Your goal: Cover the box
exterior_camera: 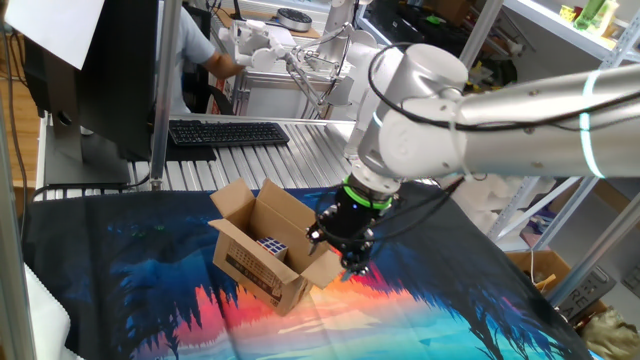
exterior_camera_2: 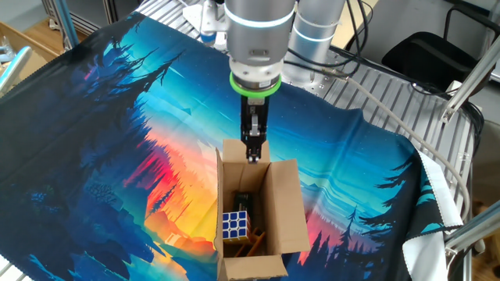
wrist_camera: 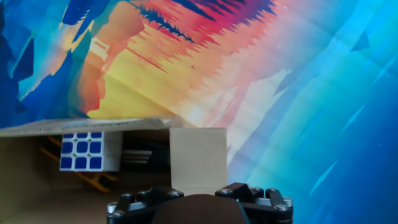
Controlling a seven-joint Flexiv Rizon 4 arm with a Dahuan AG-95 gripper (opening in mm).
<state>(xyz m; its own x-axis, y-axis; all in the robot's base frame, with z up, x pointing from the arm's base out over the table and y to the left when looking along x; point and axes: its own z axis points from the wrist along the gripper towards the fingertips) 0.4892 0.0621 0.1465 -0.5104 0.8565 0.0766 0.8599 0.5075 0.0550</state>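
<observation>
Pincer (exterior_camera_2: 253, 158), jaws spread and empty, hangs at one end flap; the box (exterior_camera_2: 254, 215) below gapes, every flap unfolded

The hand (wrist_camera: 199, 202) hangs over the open box (wrist_camera: 37, 180), with a puzzle cube (wrist_camera: 82, 151) inside.
</observation>
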